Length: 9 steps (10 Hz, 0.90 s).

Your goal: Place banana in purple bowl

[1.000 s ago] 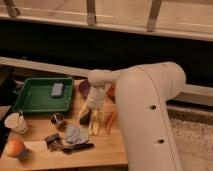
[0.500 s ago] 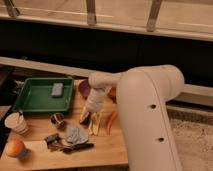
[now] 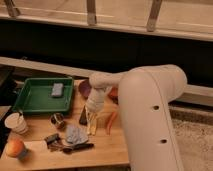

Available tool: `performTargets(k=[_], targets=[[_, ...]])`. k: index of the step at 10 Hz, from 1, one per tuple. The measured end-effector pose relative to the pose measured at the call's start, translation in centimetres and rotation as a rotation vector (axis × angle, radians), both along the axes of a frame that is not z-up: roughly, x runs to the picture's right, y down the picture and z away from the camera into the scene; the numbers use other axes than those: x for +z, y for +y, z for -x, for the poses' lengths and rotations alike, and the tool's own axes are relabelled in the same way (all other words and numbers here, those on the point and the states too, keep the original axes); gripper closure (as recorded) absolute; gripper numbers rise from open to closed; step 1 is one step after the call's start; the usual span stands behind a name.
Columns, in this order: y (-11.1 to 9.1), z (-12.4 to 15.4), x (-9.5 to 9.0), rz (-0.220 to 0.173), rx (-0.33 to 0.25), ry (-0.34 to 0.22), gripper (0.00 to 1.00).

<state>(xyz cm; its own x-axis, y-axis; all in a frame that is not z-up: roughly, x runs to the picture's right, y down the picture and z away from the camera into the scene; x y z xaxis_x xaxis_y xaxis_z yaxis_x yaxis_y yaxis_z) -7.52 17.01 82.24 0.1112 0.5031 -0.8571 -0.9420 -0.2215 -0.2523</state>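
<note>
Banana (image 3: 90,126) right under claw (image 3: 92,115).

Matt wood table (image 3: 107,148); glossy purple bowl (image 3: 83,88); pincer (image 3: 90,116) at banana (image 3: 93,128).

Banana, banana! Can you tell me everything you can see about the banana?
The banana is small, slim and pale yellow, with a smooth look. It seems to lie on the wooden table, between a dark block and an orange carrot-like thing. The robot's tool is right over its far end and hides part of it; whether they touch is unclear. It is not in the purple bowl, which sits just behind.
</note>
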Motion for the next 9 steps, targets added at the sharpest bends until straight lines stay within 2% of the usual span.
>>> performTargets(k=[3, 5, 7, 9], targets=[[-2.2, -1.0, -1.0, -0.052, 0.025, 0.016, 1.0], [-5.1, -1.8, -2.6, -0.121, 0.048, 0.028, 1.0], [-9.2, -2.7, -4.6, -0.214, 0.068, 0.035, 1.0], [-13.3, -2.4, -6.1, -0.296, 0.075, 0.018, 1.0]])
